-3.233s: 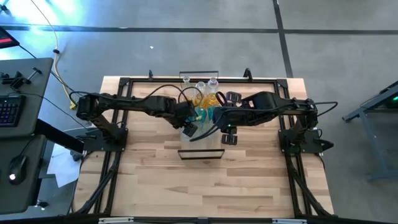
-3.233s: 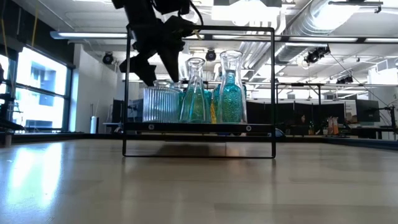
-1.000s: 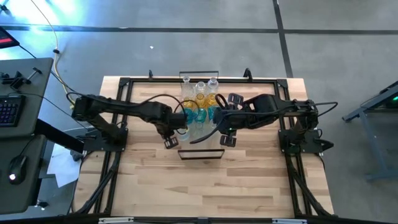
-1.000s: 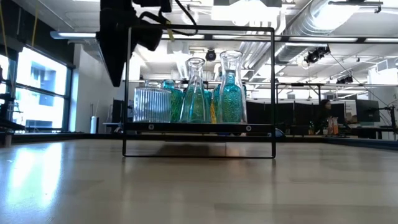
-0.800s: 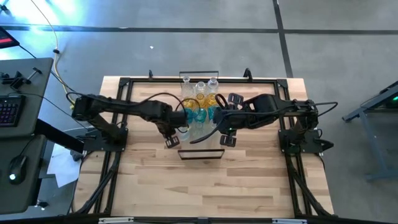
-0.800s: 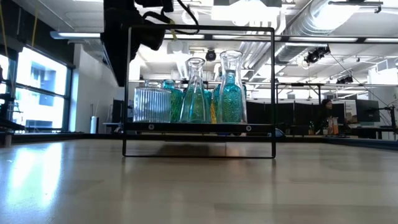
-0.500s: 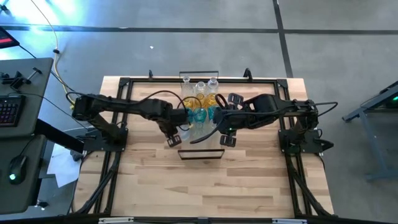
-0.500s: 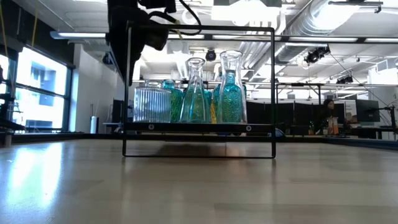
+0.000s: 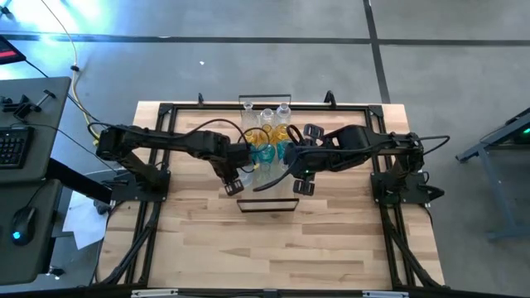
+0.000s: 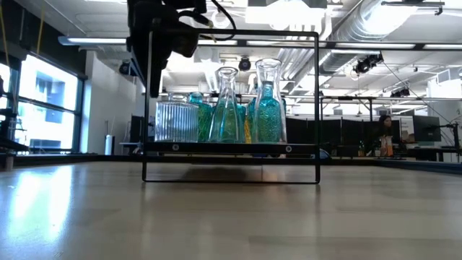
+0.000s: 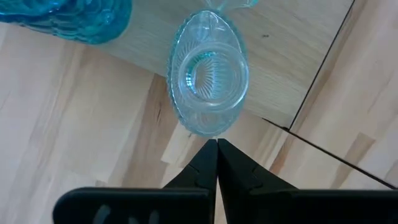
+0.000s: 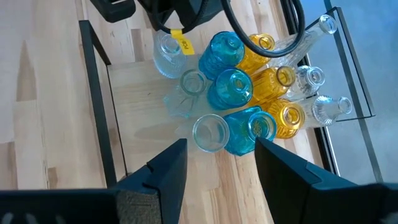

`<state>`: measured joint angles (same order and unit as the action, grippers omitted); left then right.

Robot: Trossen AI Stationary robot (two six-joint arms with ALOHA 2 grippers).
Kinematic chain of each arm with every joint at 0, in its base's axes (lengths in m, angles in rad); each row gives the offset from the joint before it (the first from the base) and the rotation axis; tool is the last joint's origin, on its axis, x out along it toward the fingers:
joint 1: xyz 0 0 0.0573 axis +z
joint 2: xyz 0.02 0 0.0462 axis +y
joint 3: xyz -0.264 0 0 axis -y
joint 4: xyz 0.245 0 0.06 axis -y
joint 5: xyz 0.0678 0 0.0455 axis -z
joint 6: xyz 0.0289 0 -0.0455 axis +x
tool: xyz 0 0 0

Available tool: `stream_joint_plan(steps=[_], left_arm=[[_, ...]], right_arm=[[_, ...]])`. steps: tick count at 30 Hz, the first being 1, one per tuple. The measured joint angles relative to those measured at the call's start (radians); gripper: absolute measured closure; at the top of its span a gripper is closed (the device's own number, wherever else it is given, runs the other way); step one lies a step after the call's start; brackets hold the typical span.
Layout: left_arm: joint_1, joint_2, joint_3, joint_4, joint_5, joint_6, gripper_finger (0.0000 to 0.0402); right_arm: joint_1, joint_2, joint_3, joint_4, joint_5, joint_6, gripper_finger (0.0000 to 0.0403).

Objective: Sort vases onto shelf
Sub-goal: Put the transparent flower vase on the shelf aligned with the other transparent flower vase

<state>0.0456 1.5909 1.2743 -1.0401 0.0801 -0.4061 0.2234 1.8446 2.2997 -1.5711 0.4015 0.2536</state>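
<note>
The shelf (image 10: pixel 231 147) (image 12: pixel 134 118) carries a cluster of teal (image 12: pixel 230 87), amber (image 12: pixel 273 78) and clear (image 12: pixel 210 132) vases standing on their bases. A clear ribbed vase (image 11: pixel 208 78) (image 10: pixel 177 121) stands at the board's edge, on the table's left side. My left gripper (image 11: pixel 216 148) (image 9: pixel 237 177) is shut and points down just beside that vase, apart from it. My right gripper (image 12: pixel 217 168) (image 9: pixel 296 165) hangs open above the cluster from the table's right, with nothing between its fingers.
The shelf's black frame (image 10: pixel 148 108) rises at each end of the board, close to my left arm. Bare wooden tabletop (image 9: pixel 273 248) lies toward the near edge. A desk with a keyboard (image 9: pixel 16 145) stands off the table's left side.
My left gripper has drifted a little toward the table's left, away from the ribbed vase, has tipped slightly and has shut. The ribbed vase has shifted a little toward the table's left, while the other vases and my right gripper have kept still.
</note>
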Motion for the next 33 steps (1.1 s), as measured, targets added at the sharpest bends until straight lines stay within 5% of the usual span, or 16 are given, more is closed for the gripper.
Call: stream_joint_plan(steps=[33], left_arm=[[0.032,0.0,0.0,0.062,-0.011,-0.01,0.0401]], right_arm=[[0.0,0.0,0.0,0.0,0.0,0.017,0.0233]])
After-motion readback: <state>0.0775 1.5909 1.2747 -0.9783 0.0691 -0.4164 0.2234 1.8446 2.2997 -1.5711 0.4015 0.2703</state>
